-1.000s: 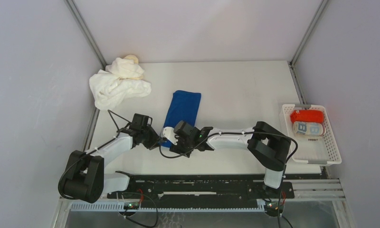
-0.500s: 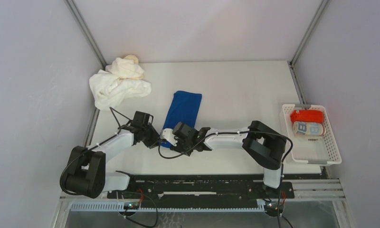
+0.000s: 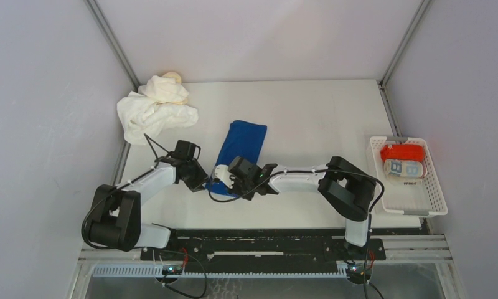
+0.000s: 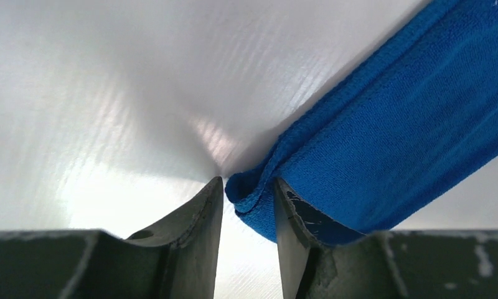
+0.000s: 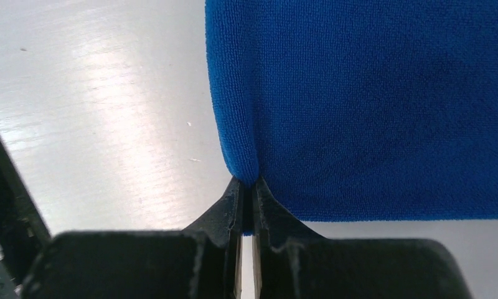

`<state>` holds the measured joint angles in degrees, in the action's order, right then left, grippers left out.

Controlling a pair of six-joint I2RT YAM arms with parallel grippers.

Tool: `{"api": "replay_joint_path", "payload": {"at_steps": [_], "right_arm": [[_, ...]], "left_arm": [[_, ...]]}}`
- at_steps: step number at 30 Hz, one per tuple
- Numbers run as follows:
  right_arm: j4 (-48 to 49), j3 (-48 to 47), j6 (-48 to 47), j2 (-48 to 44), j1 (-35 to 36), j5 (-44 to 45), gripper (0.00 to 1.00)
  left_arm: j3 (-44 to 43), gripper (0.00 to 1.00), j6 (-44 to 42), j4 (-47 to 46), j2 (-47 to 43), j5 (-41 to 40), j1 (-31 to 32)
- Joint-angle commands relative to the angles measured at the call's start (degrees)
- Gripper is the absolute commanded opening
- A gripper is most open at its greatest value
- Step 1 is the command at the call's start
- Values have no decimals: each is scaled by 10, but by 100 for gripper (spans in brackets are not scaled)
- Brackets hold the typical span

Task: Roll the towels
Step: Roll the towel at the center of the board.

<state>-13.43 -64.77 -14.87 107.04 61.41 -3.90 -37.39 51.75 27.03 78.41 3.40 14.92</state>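
Observation:
A royal blue towel (image 3: 243, 143) lies folded in a long strip on the white table (image 3: 321, 118). Both grippers are at its near end. In the left wrist view the towel's (image 4: 389, 112) near corner curls between the tips of my left gripper (image 4: 246, 187), whose jaws stand partly apart around it. My right gripper (image 5: 246, 184) is shut, pinching a small fold at the edge of the blue cloth (image 5: 371, 93). In the top view the left gripper (image 3: 205, 181) and the right gripper (image 3: 218, 182) nearly meet.
A heap of white towels (image 3: 153, 115) lies at the far left corner, with a cream one (image 3: 172, 78) behind it. A white slatted basket (image 3: 436, 199) at the right edge holds a red roll (image 3: 402, 151) and a light-blue patterned roll (image 3: 403, 168).
My right gripper has closed onto the blue towel's edge. Both grippers have crept slightly away from the bases, and the towel's far end has shifted a little to the right.

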Motion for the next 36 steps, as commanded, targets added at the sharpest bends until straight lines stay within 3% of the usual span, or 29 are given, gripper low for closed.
{"api": "replay_joint_path", "payload": {"at_steps": [1,10,13,17,25,32,36], "right_arm": [[-31,-20,54,2,-31,-106,0],[-23,-48,148,37,-115,-305,0],[-3,-47,190,53,-144,-378,0],[48,-41,271,85,-188,-461,0],[88,-48,375,144,-233,-515,0],[57,-70,374,161,-236,-502,0],[44,-81,370,166,-236,-494,0]], "left_arm": [[-27,43,-22,38,-52,-33,-13],[-13,73,2,44,-131,-15,-15],[13,79,17,31,-151,5,-14],[50,80,38,10,-175,24,-10],[104,64,77,-13,-227,31,-4],[157,47,111,-9,-325,18,-2],[178,37,119,-43,-332,35,8]]}}
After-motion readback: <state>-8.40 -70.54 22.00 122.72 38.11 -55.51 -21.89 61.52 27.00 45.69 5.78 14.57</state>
